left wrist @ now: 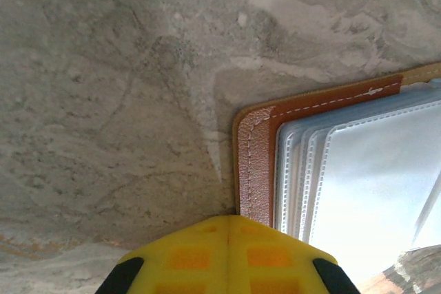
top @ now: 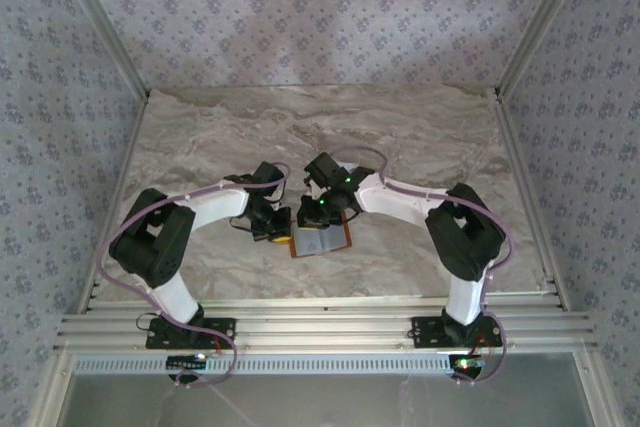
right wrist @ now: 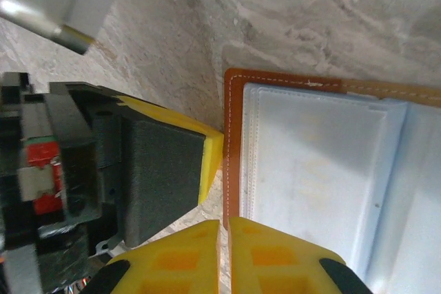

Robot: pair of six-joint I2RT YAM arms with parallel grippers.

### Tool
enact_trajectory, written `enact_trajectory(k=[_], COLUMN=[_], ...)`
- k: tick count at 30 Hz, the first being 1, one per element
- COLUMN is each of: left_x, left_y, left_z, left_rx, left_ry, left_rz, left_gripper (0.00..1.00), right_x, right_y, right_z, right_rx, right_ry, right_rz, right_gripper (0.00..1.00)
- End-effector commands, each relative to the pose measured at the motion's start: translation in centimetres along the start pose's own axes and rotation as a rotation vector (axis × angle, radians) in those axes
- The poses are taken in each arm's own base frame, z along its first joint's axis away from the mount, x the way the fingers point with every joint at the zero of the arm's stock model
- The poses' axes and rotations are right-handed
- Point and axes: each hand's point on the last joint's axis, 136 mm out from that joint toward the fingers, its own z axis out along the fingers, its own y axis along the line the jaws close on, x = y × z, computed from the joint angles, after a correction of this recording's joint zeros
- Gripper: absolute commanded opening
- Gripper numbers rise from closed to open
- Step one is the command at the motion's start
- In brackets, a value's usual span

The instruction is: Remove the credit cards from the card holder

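Card holder [top: 322,242] lies open and flat on the desk [top: 420,137], mid-desk, with both arms converged on its left end.

Left pincer [left wrist: 227,256]: tips almost together, parked at the holder's corner. It's touching the stitched rim or just beside it, can't tell which.

Right pincer [right wrist: 224,256]: tips nearly together, only a thin slit between them. The rim runs straight down into that slit. Clamped on the leather or just over it? Can't tell from here.

Credit cards: can't pick one out. The inside is a stack of clear plastic sleeves [right wrist: 310,163], pale blue-grey with faint marks under the top one, so I'd guess the cards sit inside those.

Handling, my read:
- The holder is light and floppy, so it will slide or lift on the smooth stone unless one pincer pins it. The leather rim is the best spot for that.
- Cards are thin, stiff and slick. They need an edge pinch at the sleeve mouth, pulled in line with the pocket.
- Sleeves are soft film that will bunch and drag along with the card. There's a risk of grabbing film rather than the card, or several layers at once.
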Motion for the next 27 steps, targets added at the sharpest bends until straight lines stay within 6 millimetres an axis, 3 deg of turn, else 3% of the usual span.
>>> enact_trajectory(k=[1, 10, 27], left_x=[0.0, -0.1, -0.2], left_y=[0.5, 0.3, 0.1], left_z=[1.0, 0.8, 0.7], left_rx=[-0.026, -0.025, -0.023], left_ry=[0.020, 0.020, 0.027], left_rz=[0.013, 0.019, 0.024], left_gripper=[0.05, 0.05, 0.05], right_x=[0.3, 1.0, 2.1], right_y=[-0.3, -0.6, -3.1], right_z=[1.2, 3.3, 4.1], right_rx=[0.008, 0.012, 0.105], right_ry=[0.018, 0.066, 0.097], right_rz=[0.027, 0.031, 0.038], right_gripper=[0.13, 0.14, 0.16])
